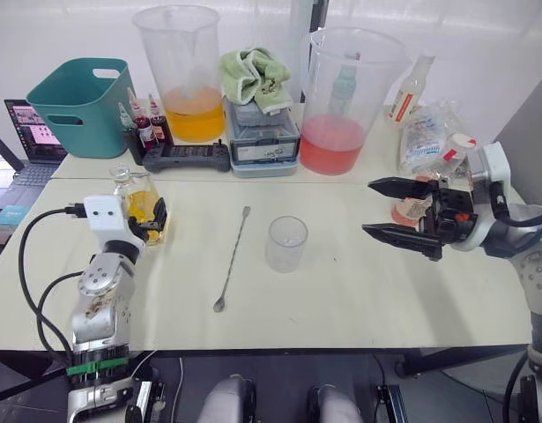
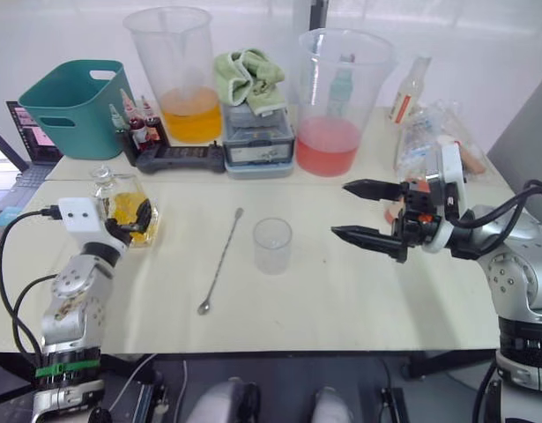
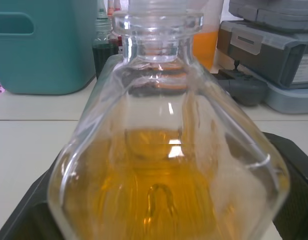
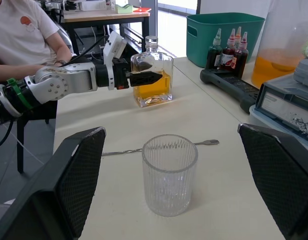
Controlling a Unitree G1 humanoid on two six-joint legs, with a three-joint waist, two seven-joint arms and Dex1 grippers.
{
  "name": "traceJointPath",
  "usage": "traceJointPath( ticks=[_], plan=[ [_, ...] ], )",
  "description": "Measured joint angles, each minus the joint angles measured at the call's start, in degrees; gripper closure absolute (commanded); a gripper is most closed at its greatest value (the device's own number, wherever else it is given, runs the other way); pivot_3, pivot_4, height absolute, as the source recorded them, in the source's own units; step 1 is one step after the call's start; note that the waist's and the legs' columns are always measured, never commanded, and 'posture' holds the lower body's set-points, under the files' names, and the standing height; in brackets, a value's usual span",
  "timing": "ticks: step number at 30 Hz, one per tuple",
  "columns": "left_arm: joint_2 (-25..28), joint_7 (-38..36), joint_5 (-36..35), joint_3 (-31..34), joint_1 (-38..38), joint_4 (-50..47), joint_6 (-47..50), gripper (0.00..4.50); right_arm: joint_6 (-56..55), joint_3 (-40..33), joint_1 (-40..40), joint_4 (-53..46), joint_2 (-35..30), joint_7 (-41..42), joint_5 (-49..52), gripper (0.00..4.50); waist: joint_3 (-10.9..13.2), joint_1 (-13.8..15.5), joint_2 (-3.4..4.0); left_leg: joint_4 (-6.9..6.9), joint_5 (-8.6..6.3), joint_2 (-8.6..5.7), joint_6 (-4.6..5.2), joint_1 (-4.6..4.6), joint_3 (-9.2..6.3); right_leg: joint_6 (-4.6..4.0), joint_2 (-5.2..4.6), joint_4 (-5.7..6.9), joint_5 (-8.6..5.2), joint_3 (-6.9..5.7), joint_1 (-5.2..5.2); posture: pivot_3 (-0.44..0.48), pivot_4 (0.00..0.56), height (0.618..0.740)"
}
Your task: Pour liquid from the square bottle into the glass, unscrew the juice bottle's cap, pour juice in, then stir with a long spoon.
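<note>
The left gripper (image 4: pixel 143 78) is still open around the belly of the square bottle (image 1: pixel 138 201), which stands upright near the table's (image 1: pixel 359 300) left edge with yellow liquid (image 3: pixel 159 200) filling roughly its lower half, while the right gripper (image 1: pixel 401 211) hangs spread wide and empty, aimed at the glass (image 1: pixel 286 243) in the middle. The long spoon (image 1: pixel 232 260) lies flat between bottle and glass. That bottle looks like thick, heavy glass with slick flat faces, so I'd say the grip across two opposite flats, low on the body, is the right place, since the short neck (image 3: pixel 159 37) offers little purchase.
</note>
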Motion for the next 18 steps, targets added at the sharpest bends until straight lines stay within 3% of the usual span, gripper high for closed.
traceJointPath(
  ticks=[3,12,18],
  plan=[
    [0.16,1.16,0.11,0.08,-0.51,-0.09,1.21,1.68,-0.73,-0.12,0.81,0.01,-0.02,0.1,-0.01,0.0,0.0,0.05,0.0,0.0,0.0,-0.01,0.0,0.0,-0.01,0.03,0.0,0.0,0.02,0.01,0.02,0.0,0.15,0.739],
    [0.56,0.98,-0.21,0.13,-0.19,-1.71,2.52,1.68,-0.88,-0.1,1.04,0.02,-0.27,-0.68,-0.02,0.0,0.07,-0.02,-0.13,0.0,0.01,0.0,-0.02,-0.08,0.0,0.03,0.0,-0.01,0.03,0.02,-0.06,0.0,0.15,0.739],
    [7.89,-12.27,-9.1,0.23,3.03,-7.47,7.49,1.68,0.82,0.6,0.76,-0.37,-1.07,-1.07,0.17,0.0,0.28,-0.22,-0.47,0.01,0.03,0.01,-0.06,-0.24,-0.02,0.01,0.06,-0.03,0.04,0.0,-0.21,0.0,0.15,0.739]
  ],
)
